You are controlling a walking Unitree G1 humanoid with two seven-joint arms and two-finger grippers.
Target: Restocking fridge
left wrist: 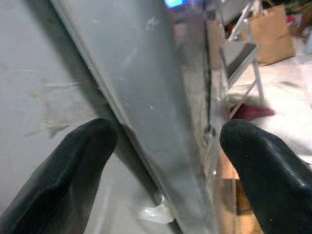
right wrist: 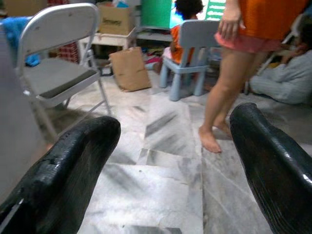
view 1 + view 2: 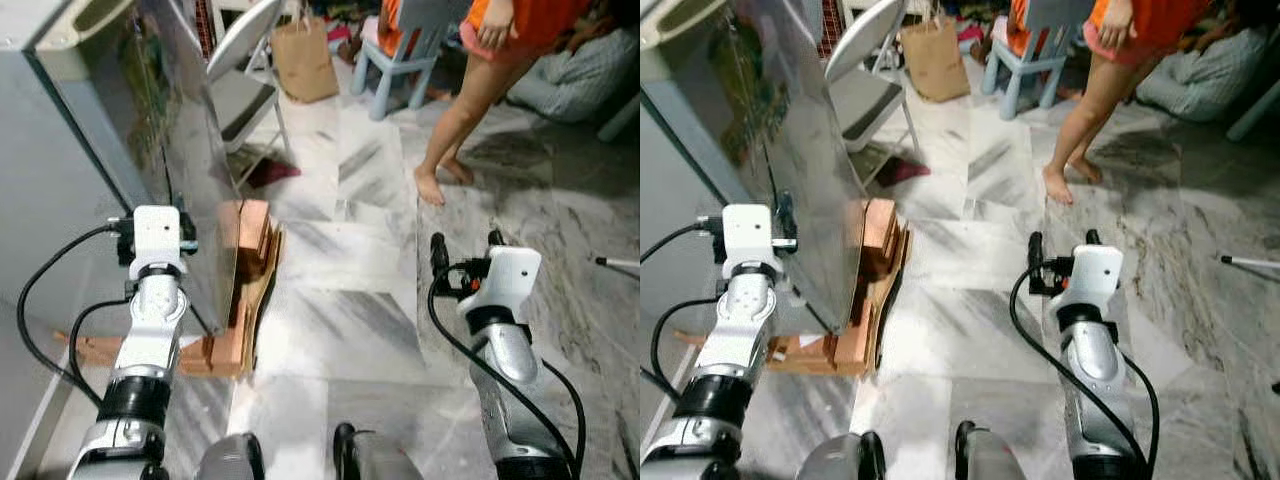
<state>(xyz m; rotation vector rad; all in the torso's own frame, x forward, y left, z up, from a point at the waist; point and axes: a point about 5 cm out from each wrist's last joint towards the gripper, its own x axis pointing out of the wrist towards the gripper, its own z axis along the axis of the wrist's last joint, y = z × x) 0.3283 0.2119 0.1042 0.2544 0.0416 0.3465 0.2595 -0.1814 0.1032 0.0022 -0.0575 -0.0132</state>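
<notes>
The grey fridge [image 3: 50, 200] stands on my left, its glossy door [image 3: 175, 150] reflecting the room. My left gripper [image 3: 156, 222] is raised against the door's front edge. In the left wrist view the left gripper [image 1: 168, 134] is open, and the door edge [image 1: 161, 112] runs between its two black fingers without either visibly touching it. A dark gap separates the door from the fridge body. My right gripper [image 3: 466, 240] hovers over the marble floor to the right, open with nothing in it [image 2: 175, 126].
Stacked wooden blocks and cardboard [image 3: 245, 300] lie at the fridge's foot. A grey folding chair [image 3: 245, 60] and a paper bag [image 3: 303, 58] stand beyond. A barefoot person [image 3: 470, 110] stands ahead right by a blue chair [image 3: 410, 50]. Marble floor [image 3: 340, 300] lies ahead.
</notes>
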